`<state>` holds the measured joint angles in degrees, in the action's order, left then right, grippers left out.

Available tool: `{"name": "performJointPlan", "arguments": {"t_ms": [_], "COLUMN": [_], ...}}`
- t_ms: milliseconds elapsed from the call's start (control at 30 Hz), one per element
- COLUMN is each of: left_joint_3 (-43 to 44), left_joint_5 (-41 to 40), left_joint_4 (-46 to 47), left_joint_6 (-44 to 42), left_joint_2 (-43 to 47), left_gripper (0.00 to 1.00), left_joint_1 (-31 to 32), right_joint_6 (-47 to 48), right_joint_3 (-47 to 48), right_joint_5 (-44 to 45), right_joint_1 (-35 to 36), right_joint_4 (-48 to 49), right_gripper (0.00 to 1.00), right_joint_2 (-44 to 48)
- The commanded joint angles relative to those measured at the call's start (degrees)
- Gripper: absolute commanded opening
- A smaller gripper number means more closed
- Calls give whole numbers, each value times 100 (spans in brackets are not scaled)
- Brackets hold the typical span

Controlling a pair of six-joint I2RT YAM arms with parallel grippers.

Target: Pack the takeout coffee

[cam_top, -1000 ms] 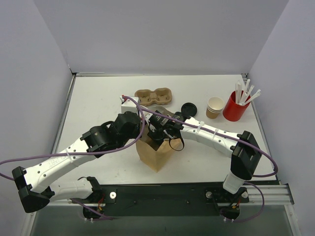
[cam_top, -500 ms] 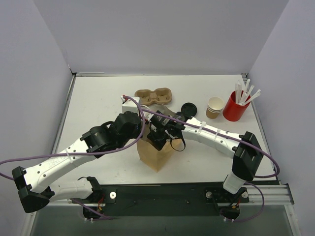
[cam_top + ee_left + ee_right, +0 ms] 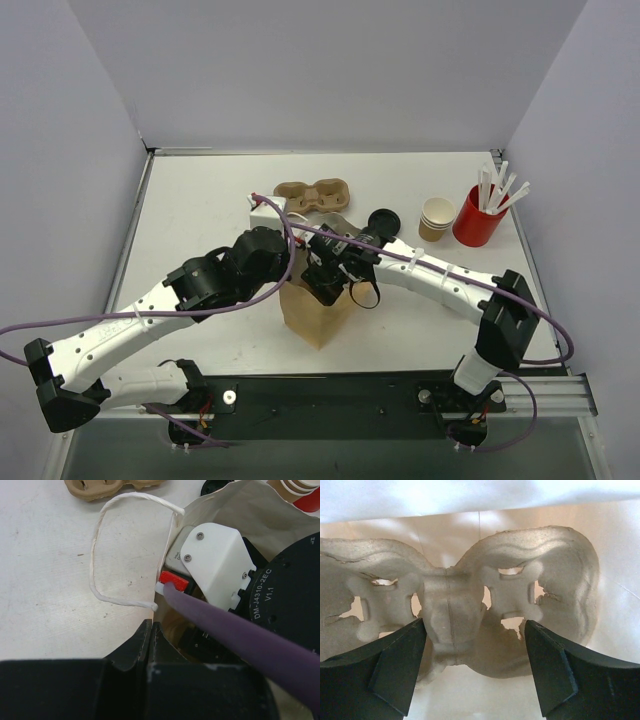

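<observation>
— Coffee [image 3: 383,219] first: where do we place it?
— On the counter [image 3: 200,200], outside the paper bag [image 3: 312,320]. From above we see only its round black lid, just beyond the right arm, between the cup carrier [image 3: 312,195] and the stack of tan cups [image 3: 436,218]. We cannot make out the cup beneath.
— And the left fingers [image 3: 150,639]?
— Pressed together at the bag's rim, whose edge runs in between them, so we read a pinch on the paper. The white cord handle [image 3: 93,562] loops loose over the counter beside them.
— The right fingers [image 3: 322,284]?
— Down in the bag's open mouth. Our wrist view shows them spread wide, gripping nothing; a second carrier [image 3: 460,615] lies beyond the gap, on pale creased paper that we take for the bag's inside.
— Anything else?
— A red cup of white sticks [image 3: 478,215] stands just beside the tan stack.
</observation>
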<state>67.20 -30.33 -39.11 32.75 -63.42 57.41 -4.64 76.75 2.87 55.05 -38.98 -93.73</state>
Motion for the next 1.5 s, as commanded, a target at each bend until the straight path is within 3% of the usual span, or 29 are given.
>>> {"name": "performJointPlan", "arguments": {"t_ms": [0, 733, 1100, 1467], "left_joint_3": [188, 241, 434, 417], "left_joint_5": [229, 633, 422, 756], "left_joint_4": [396, 202, -17, 167], "left_joint_6": [-111, -225, -419, -481], "left_joint_2": [40, -188, -267, -347], "left_gripper": [0, 0, 0, 0], "left_joint_1": [122, 122, 130, 122], "right_joint_6": [-63, -432, -449, -950], "right_joint_3": [-46, 516, 235, 130], "right_joint_5": [310, 978, 390, 591], "right_joint_1": [-20, -82, -363, -539], "right_joint_4": [-145, 347, 602, 1392], "right_gripper": [74, 79, 81, 81], "right_joint_2": [294, 891, 1287, 1358]}}
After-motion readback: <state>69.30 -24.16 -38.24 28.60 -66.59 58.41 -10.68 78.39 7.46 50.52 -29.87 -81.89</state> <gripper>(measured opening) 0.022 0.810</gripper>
